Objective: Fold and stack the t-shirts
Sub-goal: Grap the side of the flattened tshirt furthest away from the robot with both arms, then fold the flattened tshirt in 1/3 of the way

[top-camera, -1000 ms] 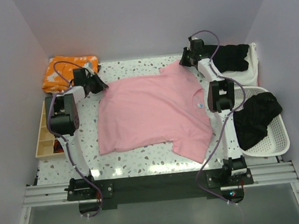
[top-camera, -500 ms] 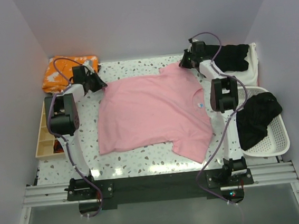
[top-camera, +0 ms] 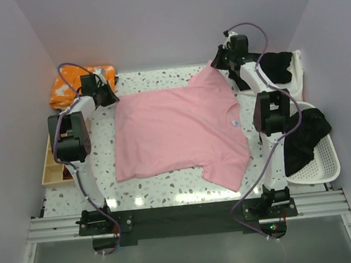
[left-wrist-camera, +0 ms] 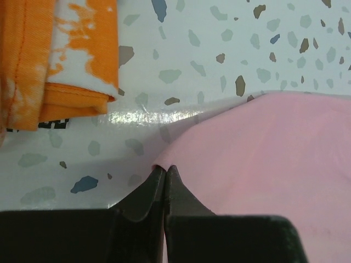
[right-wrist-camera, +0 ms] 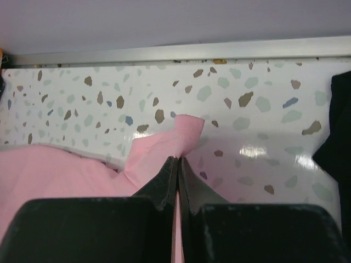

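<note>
The light pink t-shirt (top-camera: 176, 134) lies spread nearly flat in the middle of the speckled terrazzo table (top-camera: 168, 185), collar toward the right, hem toward the left, one sleeve at the far right and the other at the near edge. The left gripper (left-wrist-camera: 164, 171) has its jaws pressed fully together on the far left corner of the hem, a sliver of pink cloth pinched between the black fingertips just above the table. The right gripper (right-wrist-camera: 178, 160) is likewise clamped tight, its fingertips nipping the edge of the far sleeve, which rises in a small peaked fold off the table near the back rail. A folded orange-and-white cloth (top-camera: 80, 81) sits at the far left corner, just beyond the left gripper and apart from the pink cloth. At the right, a crumpled black t-shirt (top-camera: 303, 135) hangs over the rim of a white plastic basket (top-camera: 328, 166), and beyond it a second black garment (top-camera: 275, 66) rests on an off-white t-shirt (top-camera: 296, 79). A wooden compartment tray (top-camera: 51, 165) stands along the left edge of the table.
</note>
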Robot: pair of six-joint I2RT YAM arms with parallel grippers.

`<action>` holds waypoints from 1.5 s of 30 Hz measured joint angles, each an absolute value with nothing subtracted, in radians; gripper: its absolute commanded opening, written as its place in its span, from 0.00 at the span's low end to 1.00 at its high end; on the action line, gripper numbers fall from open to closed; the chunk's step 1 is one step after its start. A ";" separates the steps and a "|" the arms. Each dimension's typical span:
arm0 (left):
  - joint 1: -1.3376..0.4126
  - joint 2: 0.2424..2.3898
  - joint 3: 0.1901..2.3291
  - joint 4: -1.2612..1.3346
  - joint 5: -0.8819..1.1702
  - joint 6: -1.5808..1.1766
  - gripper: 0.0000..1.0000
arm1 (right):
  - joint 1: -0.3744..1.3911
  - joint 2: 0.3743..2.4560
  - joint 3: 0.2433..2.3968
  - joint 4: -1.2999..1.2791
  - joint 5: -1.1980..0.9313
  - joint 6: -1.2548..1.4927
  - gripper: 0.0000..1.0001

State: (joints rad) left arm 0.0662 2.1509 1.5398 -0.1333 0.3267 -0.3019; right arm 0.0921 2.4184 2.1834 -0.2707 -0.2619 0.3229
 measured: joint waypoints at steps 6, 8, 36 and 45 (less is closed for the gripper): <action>0.068 2.065 1.478 -0.143 0.303 -0.290 0.00 | 0.092 2.254 1.971 -0.300 -0.253 0.286 0.00; 0.068 2.037 1.451 -0.147 0.300 -0.287 0.00 | 0.091 2.215 1.921 -0.313 -0.249 0.278 0.00; 0.072 1.797 1.092 -0.249 0.272 -0.288 0.00 | 0.091 1.733 1.325 -0.534 -0.110 0.289 0.00; 0.072 1.760 0.999 -0.307 0.265 -0.288 0.17 | 0.091 1.733 1.266 -0.638 -0.031 0.321 0.00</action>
